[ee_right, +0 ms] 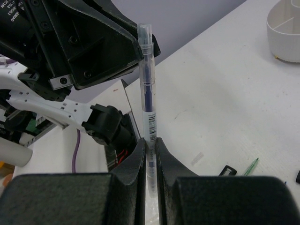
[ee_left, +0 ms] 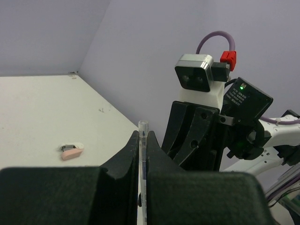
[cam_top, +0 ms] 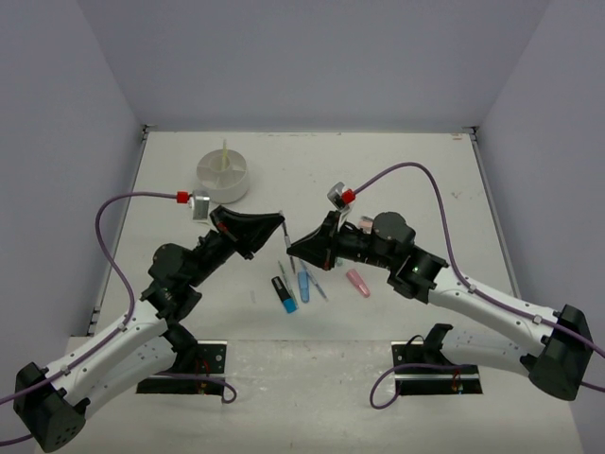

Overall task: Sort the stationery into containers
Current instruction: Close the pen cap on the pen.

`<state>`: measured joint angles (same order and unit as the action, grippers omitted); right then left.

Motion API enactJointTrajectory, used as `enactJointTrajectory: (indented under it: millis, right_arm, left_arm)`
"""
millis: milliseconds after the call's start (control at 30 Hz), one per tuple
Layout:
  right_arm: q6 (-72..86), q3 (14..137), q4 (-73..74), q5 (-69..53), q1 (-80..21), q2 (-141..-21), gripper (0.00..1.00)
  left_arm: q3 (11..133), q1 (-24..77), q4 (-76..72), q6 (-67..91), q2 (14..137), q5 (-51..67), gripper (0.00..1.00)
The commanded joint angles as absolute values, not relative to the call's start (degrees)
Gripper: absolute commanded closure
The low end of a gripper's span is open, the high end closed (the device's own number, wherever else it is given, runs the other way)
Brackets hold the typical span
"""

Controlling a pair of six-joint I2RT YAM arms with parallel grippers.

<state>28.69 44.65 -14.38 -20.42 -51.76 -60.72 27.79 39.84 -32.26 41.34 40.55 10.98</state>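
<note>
A clear pen hangs above the middle of the tabletop. The left pincer and the right pincer both pinch it, closed narrow. Both arms bend inward and meet tip to tip over loose highlighters. The white tub sits well apart, far left.

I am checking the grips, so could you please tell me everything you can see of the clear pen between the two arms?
The pen is thin, with a clear plastic barrel, a clear cap at its top end, dark blue ink inside and a barcode label lower down. It is held in the air, roughly upright. The right fingers are shut on its lower barrel, and the left fingers appear shut on it nearer the cap. Its lower tip is in view.
</note>
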Motion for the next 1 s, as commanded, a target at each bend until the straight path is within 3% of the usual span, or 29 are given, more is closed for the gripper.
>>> enactJointTrajectory:
  millis: [0,67,167,233,467,600,767,867,967]
  right_arm:
    - [25.58,53.67,-18.08,-18.67,-50.01,-60.79,1.00]
    - [23.47,55.34,-16.28,-21.35,-50.01,-61.72,1.00]
    - [21.93,54.09,-17.11,-24.35,-50.01,-62.43,1.00]
    - [21.71,52.56,-17.84,-25.50,-50.01,-62.41,1.00]
    - [21.96,52.22,-16.95,-27.73,-50.10,-62.96,1.00]
    - [21.54,52.03,-17.22,-30.71,-50.10,-63.62,1.00]
    - [21.27,53.53,-17.44,-34.36,-50.05,-65.92,0.79]
    - [21.27,54.45,-17.18,-34.06,-50.10,-66.44,0.82]
    - [21.18,54.36,-17.40,-33.54,-50.06,-66.10,0.98]
  left_arm:
    - [26.53,40.08,-31.15,41.09,40.28,13.71,1.00]
    - [27.41,40.08,-29.76,40.32,40.33,13.59,0.97]
    - [28.98,39.99,-27.93,39.17,39.93,13.00,0.77]
    - [30.32,40.08,-26.98,38.40,39.72,12.31,0.74]
    - [32.08,40.08,-26.23,37.85,40.06,13.05,1.00]
    - [31.82,39.99,-28.44,36.24,39.64,16.74,1.00]
    - [31.60,40.08,-31.33,34.98,39.11,20.78,1.00]
    - [31.90,40.08,-31.25,35.02,39.20,19.91,1.00]
    - [32.12,40.03,-30.81,35.02,39.16,19.17,1.00]
